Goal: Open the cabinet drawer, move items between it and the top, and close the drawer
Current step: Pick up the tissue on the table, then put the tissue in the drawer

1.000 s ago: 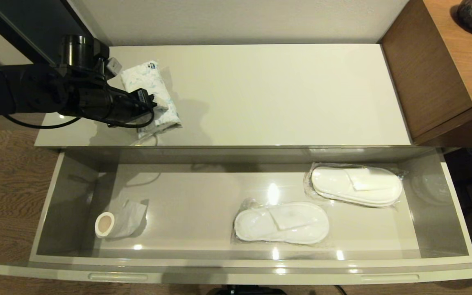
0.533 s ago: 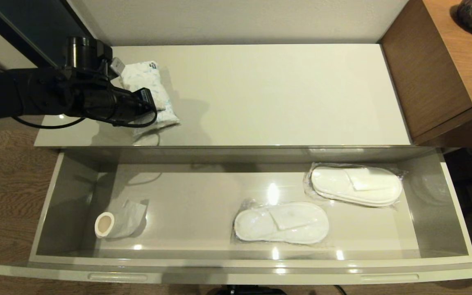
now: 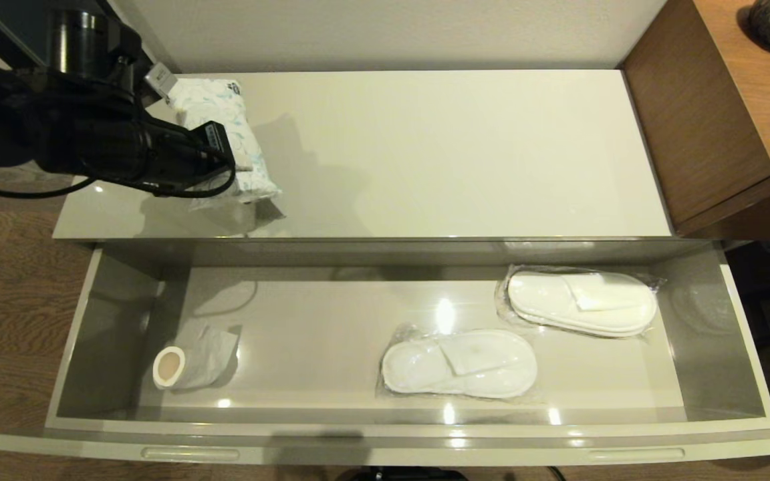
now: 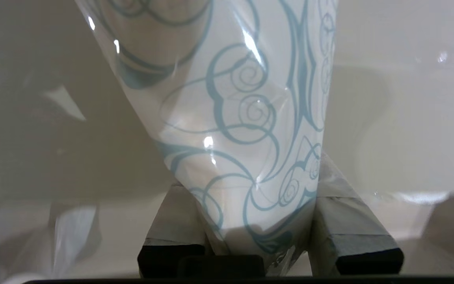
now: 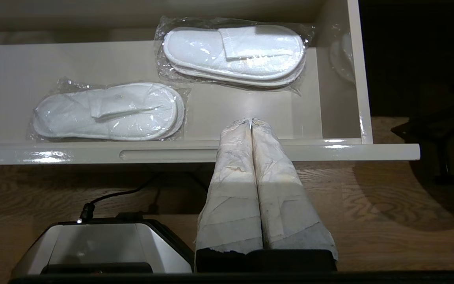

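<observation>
drawer (image 3: 385, 407) holds 2 slipper packs (image 3: 458, 363), 1 roll (image 3: 191, 357).

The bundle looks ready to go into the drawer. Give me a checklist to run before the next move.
1. Grip: the bundle is pinched between the fingers of the left end effector: ok.
2. Lift: whether the bundle hangs clear of the top: cannot tell; its lower end may be resting there.
3. Access: the drawer stands wide open: ok.
4. Landing spot: bare drawer floor between the roll and the nearer slippers: ok.
5. Path: the right end effector is shut and low, in front of the drawer, away from the left side: ok.
</observation>
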